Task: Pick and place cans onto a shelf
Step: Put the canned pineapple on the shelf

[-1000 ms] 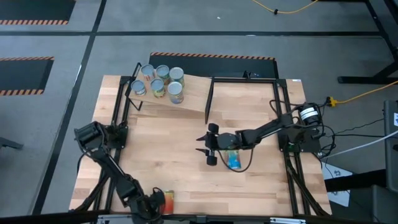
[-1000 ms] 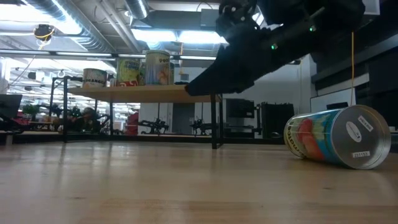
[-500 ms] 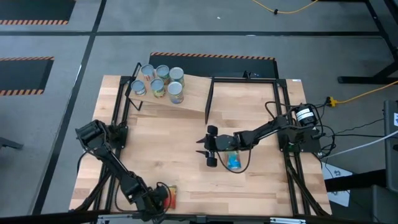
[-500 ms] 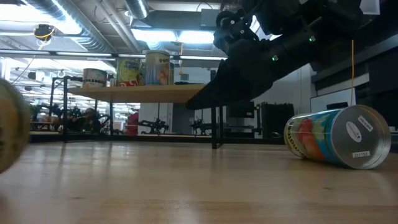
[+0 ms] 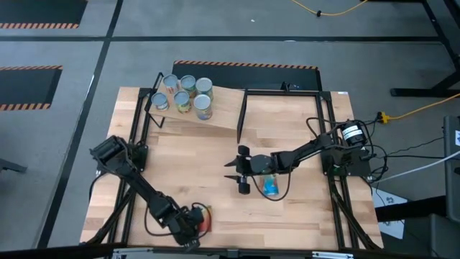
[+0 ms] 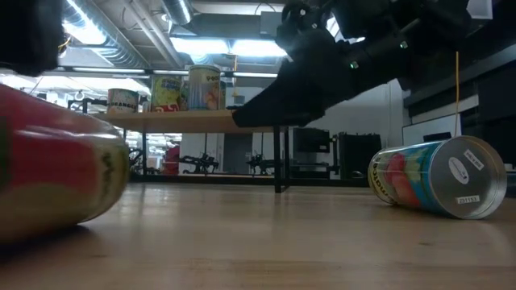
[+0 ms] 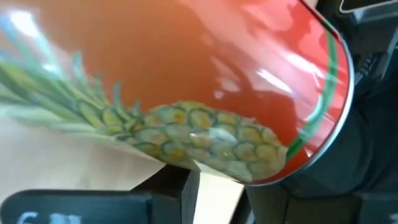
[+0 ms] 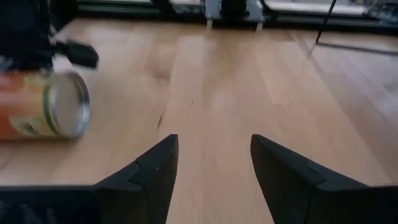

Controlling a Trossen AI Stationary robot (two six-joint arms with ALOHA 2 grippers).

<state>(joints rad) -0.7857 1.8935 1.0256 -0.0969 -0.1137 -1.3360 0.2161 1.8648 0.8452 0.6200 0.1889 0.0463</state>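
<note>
A red can [image 5: 205,218] with a pineapple label lies on its side near the table's front edge, and my left gripper [image 5: 192,224] is part open against it. The can fills the left wrist view [image 7: 186,81] and shows large at the left of the low view [image 6: 48,177]. My right gripper [image 5: 231,171] hovers open over the middle of the table, with only bare wood between its fingers [image 8: 214,143]. A blue can [image 5: 270,185] lies on its side on the table under my right arm. Several cans [image 5: 183,92] stand upright on the shelf [image 5: 219,108] at the far left. My left gripper has the red can's round side wall [image 7: 205,149] beside its two fingers, with nothing held between them. It comes at the can slanting down from above. The can lies nearly level, low over the table; I cannot tell whether its underside touches the wood.
The shelf's black frame and upright divider [image 5: 242,115] stand at the far side. Black frame rails run along the table's left [image 5: 133,144] and right [image 5: 334,187] edges. Bare wood lies between the two grippers [image 5: 208,165].
My left gripper has gone toward the table's right edge along the front, a little toward the far edge, and has rolled about its own axis. The red can has travelled with it and has come into the low view from the left.
</note>
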